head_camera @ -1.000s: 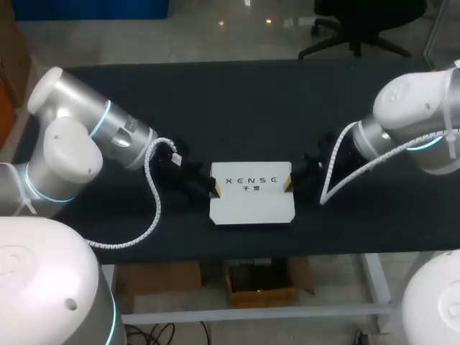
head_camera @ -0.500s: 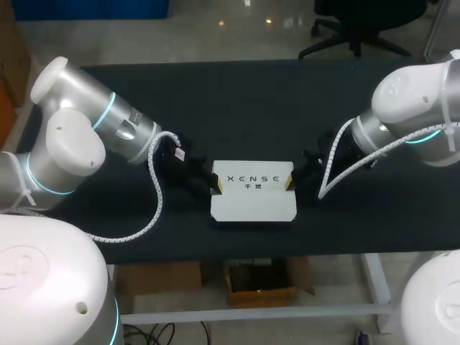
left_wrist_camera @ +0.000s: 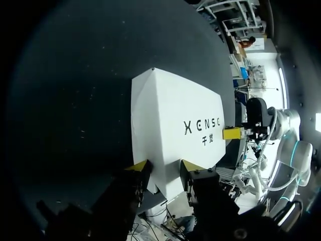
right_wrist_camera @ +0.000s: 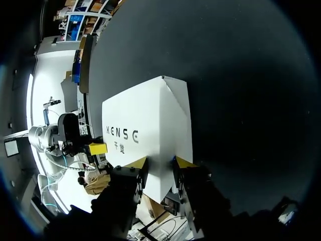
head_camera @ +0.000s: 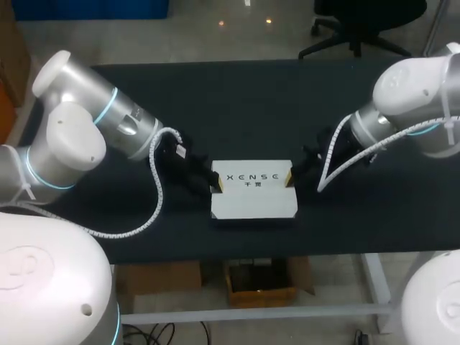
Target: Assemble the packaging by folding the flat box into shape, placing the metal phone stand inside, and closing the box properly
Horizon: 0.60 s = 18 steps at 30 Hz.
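Box (head_camera: 253, 198), white, sits near the front edge of the black table (head_camera: 244, 100) between the two arms, with the left gripper (left_wrist_camera: 164, 169) clamped on its left end and the right gripper (right_wrist_camera: 158, 163) clamped on its right end, both yellow fingertips of each touching it.

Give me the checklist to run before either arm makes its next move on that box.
1. Left end effector gripping the white box: ok, the box's edge fills the gap between its fingers.
2. Right end effector gripping the white box: ok, same at the opposite edge.
3. Grips facing each other across the box: ok in the head view.
4. Box folded into shape: cannot tell; only its printed top face and a plain white face beside it show plainly.
5. Metal phone stand within reach: cannot tell; it shows in no view.
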### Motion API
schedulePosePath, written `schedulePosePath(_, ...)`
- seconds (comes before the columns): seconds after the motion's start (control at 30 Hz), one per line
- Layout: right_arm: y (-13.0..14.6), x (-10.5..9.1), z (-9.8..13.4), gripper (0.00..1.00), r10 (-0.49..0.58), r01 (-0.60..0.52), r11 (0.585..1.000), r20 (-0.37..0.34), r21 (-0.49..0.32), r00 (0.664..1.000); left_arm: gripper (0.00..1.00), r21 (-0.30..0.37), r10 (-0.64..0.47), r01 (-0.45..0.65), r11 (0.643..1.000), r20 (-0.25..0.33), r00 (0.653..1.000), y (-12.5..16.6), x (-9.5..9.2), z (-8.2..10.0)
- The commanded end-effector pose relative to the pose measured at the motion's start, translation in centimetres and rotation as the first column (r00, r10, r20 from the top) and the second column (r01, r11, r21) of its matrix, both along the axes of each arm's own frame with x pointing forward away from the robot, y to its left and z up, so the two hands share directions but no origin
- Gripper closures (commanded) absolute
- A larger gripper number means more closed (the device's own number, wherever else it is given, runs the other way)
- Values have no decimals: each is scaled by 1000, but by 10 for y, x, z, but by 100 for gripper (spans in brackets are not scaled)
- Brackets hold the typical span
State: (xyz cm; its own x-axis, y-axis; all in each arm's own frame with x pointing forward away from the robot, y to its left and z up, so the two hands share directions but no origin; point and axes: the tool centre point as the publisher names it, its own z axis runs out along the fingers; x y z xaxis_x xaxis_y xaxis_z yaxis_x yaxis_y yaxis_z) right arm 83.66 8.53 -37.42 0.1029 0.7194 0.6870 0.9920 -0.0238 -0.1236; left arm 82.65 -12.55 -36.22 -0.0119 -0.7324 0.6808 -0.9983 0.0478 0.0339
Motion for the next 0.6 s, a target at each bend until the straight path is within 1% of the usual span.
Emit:
schedulePosePath(0.03, 5, 3, 4, 69, 10, -10, 1000, -11, 2, 1000, 61, 12, -3, 3, 1000, -8, 1000, -6, 1, 5)
schedulePosePath(0.23, 7, 6, 5, 69, 20, -20, 1000, -42, 0, 999, 61, 19, 1, -1, 1000, -22, 1000, -6, 2, 6)
schedulePosePath(0.6, 7, 8, 9, 71, 18, -19, 1000, -90, -3, 996, 61, 29, -2, 5, 1000, -78, 997, -6, 6, 7)
